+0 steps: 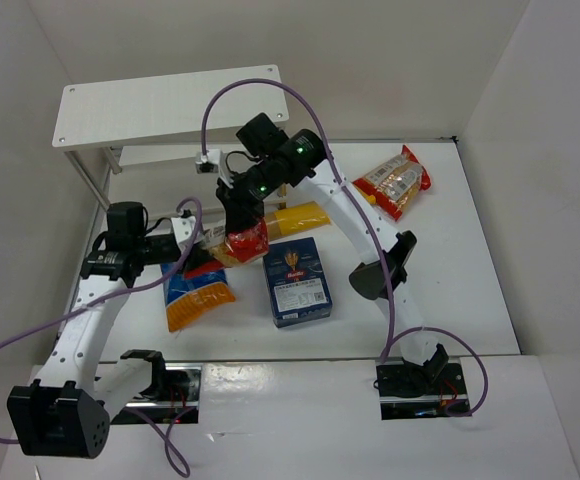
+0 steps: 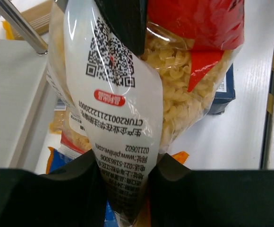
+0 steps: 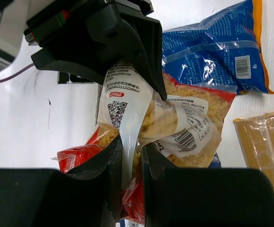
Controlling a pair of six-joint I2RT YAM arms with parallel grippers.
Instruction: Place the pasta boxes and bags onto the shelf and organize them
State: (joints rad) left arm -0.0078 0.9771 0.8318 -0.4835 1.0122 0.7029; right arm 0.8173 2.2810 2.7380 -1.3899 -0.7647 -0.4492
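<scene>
Red-edged bag (image 2: 175,94) — left fingers (image 2: 56,198) and right fingers (image 3: 80,194) tight on it — half-hidden overhead.

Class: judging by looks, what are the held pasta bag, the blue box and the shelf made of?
Held pasta bag: thin clear plastic film, glossy; glare streaks, pasta shows through. Blue box: probably printed cardboard; flat faces, crisp edges. Shelf: matt white board, material unclear; legs look like shiny metal.
</scene>
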